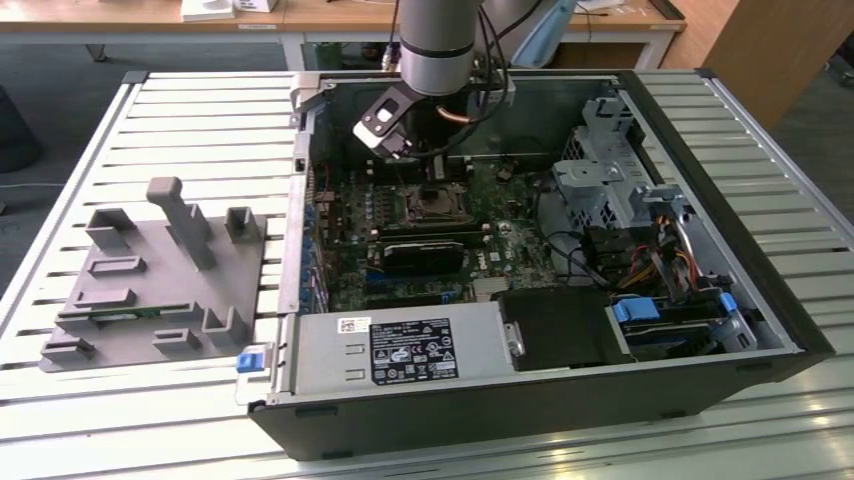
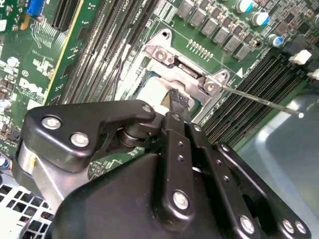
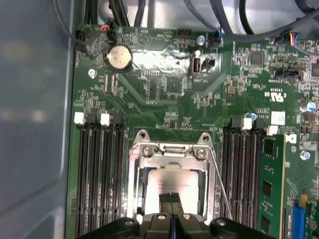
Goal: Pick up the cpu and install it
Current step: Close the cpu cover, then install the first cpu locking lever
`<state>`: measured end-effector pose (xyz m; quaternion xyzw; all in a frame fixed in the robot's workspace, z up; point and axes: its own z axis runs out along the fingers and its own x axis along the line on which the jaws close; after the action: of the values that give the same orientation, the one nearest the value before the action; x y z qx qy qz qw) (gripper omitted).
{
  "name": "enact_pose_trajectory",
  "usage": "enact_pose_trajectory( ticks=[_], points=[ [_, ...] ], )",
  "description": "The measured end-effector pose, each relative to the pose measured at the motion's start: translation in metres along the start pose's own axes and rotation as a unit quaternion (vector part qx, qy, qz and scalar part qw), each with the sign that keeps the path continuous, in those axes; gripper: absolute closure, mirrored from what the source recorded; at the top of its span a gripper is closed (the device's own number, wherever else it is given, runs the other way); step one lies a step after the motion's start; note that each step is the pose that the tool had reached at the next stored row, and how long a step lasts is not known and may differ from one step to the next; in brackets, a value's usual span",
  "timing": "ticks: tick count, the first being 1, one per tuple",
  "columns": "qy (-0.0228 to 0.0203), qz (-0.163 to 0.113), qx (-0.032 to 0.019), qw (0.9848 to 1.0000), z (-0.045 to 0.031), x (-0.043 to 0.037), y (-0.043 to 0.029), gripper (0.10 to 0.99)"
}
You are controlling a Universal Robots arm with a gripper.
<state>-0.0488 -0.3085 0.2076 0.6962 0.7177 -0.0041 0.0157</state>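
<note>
**Exterior view:** A grey cylindrical robot arm (image 1: 434, 45) reaches from the top centre of the frame into an open black computer case (image 1: 534, 420). The case lies on a slatted silver metal tabletop (image 1: 200, 130). The arm's end is poised over the black square socket (image 1: 434, 200) on the green motherboard (image 1: 347, 275). A grey moulded parts tray (image 1: 147, 290) sits at centre left.

**Second wrist view:** The black metal tool (image 2: 178, 102) looms in the lower half, one fingertip at or just above the small flat square cpu (image 2: 149, 92) with its pale silver-grey top. The cpu lies inside the socket's steel frame (image 2: 164, 55) at upper centre. A thin steel lever rod (image 2: 259, 102) runs towards the right edge, apparently unlatched.

**First wrist view:** At bottom centre the tool's two fingertips sit pressed together, gripping nothing, over the near edge of the cpu. The cpu lies flat in the socket between banks of black memory slots (image 3: 97, 174).

The danger, as judged here, is that closed fingers bearing down off-centre could tip or skid the chip and bend the socket's contacts beneath. The loose lever, close beside the tool, could also snag on a sideways move.
</note>
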Motion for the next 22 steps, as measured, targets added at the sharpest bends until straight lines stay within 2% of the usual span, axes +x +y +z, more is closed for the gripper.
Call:
enact_pose_trajectory(
  ticks=[5,22],
  points=[
    [0.0,0.0,0.0,1.0,0.0001,-0.0001,0.0036,0.98],
    [-0.0003,0.0,0.0,1.0,-0.0046,-0.0002,0.004,0.98]
  ],
)
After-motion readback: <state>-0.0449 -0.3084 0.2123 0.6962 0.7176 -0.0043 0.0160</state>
